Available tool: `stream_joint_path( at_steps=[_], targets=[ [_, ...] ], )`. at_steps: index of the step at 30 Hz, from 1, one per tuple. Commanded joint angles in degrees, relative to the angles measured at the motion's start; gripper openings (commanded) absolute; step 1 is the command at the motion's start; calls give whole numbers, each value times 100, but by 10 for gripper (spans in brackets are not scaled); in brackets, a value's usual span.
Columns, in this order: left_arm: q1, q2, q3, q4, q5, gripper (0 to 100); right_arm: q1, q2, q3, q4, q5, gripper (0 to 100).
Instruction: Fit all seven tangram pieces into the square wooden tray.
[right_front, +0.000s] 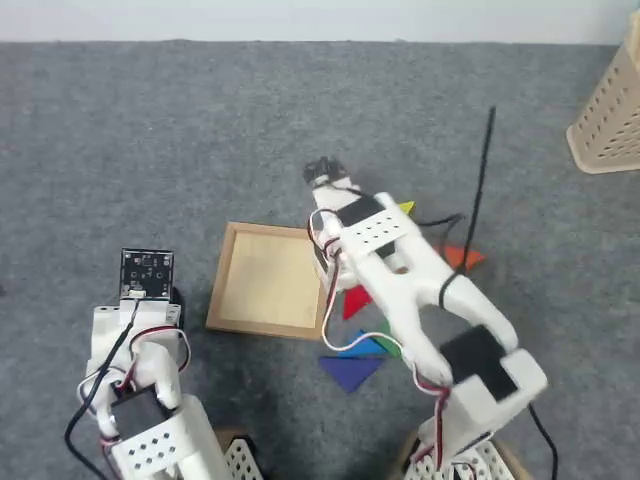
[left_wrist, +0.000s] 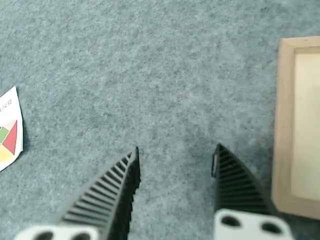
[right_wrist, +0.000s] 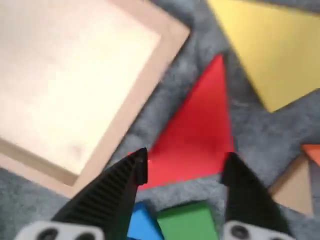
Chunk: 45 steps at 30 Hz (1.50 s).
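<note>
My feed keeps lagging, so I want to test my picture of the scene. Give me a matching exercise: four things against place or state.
1 tray
2 red triangle
3 left gripper
4 yellow piece

a open over bare carpet
b empty
c on carpet under right gripper
d farther from tray than red one

Pairs: 1-b, 2-c, 3-a, 4-d

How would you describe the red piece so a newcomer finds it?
Find the square wooden tray on the grey carpet. Just off its rim, framed by the right claw, lies the red triangle. It is the only red piece, between the yellow triangle and the green piece.
</note>
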Motion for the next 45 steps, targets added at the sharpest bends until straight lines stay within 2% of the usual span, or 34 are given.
stream_joint_path(
  at_steps=[1, 7, 11, 16, 20, 27, 34, 40, 45],
  targets=[
    [26, -62, -31, 0, -44, 218, 163, 295, -141, -92, -70, 302],
    [26, -62, -31, 0, -44, 218, 769, 1042, -492, 13, -62, 277],
    [26, -62, -31, 0, -44, 218, 936, 1253, -862, 303, -62, 267],
    [26, -62, -31, 0, -44, 218, 1068, 1226, -941, 303, -62, 167],
    [26, -62, -31, 0, -44, 218, 1068, 1165, -967, 303, -70, 162],
    [26, -62, -31, 0, -44, 218, 980, -66, -721, 259, 53, 162],
    [26, -62, -31, 0, -44, 218, 743, -1007, 176, -356, 193, 162],
    [26, -62, -31, 0, -44, 218, 778, -1059, 299, -347, 308, 173],
    [9, -62, -31, 0, -44, 218, 1051, -470, 325, -365, 316, 270]
  ],
)
